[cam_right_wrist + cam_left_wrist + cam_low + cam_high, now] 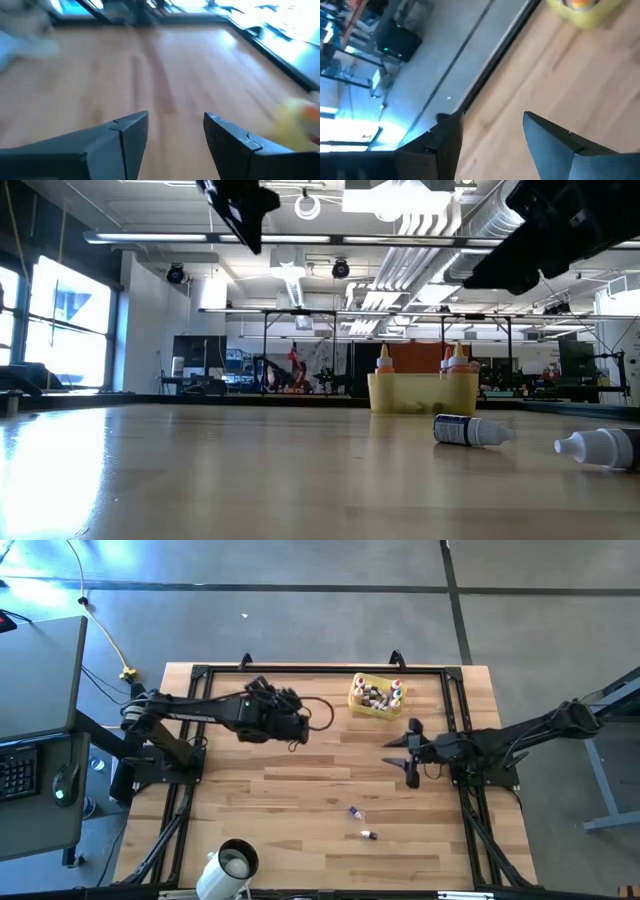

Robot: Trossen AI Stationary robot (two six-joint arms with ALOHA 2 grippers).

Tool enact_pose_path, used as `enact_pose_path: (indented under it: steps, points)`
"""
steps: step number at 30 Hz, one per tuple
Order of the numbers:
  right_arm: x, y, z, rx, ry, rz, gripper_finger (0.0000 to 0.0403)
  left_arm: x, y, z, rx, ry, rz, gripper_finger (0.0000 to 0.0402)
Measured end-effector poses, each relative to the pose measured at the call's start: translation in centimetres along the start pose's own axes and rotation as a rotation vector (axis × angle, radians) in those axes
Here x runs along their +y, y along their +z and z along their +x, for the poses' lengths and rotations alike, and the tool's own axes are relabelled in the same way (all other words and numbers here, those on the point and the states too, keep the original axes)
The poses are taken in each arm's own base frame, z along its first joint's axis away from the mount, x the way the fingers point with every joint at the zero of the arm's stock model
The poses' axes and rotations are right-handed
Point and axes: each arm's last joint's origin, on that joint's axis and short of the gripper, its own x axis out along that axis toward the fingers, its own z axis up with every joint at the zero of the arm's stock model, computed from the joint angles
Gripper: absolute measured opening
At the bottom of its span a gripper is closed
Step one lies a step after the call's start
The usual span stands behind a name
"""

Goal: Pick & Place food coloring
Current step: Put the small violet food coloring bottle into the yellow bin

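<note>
Most bottles [378,696] already stand in the yellow tray [357,685]. Two bottles [361,823] remain on the table [280,790], near the open, empty right gripper [410,755]. The left gripper [296,720] is open and empty.

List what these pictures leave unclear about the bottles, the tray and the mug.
- Tray, high view: the bottles inside are too small to count.
- Tray, low view: its wall hides all but the bottle tops.
- Two loose bottles, high view: too small to tell colours.
- Mug, high view: cut off by the bottom edge.
- Tray, both wrist views: blurred at the edge.
</note>
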Motion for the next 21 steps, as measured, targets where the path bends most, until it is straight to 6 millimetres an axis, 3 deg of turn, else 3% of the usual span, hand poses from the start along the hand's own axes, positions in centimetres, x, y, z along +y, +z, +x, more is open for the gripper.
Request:
enact_pose_path:
  steps: [5,10,13,15,21]
  points:
    - [0.2,0.2,1.7,0.021,0.014,0.039,0.0186,-3.2,-2.2,2.6,0.033,-0.156,0.005,0.0202]
    - [0.7,0.1,4.0,0.123,0.037,0.018,0.0186,-6.6,-2.3,4.3,-0.075,-0.602,0.121,0.0202]
    - [1.2,0.8,5.6,0.159,0.054,0.007,0.0186,-7.3,-1.6,4.5,-0.194,-0.829,0.179,0.0202]
    - [1.6,1.0,6.6,0.193,0.075,-0.018,0.0186,-7.3,-1.2,4.5,-0.248,-0.875,0.204,0.0202]
    - [3.4,1.4,9.5,0.242,0.184,-0.071,0.0186,-7.0,-1.1,4.9,-0.282,-0.794,0.252,0.0202]
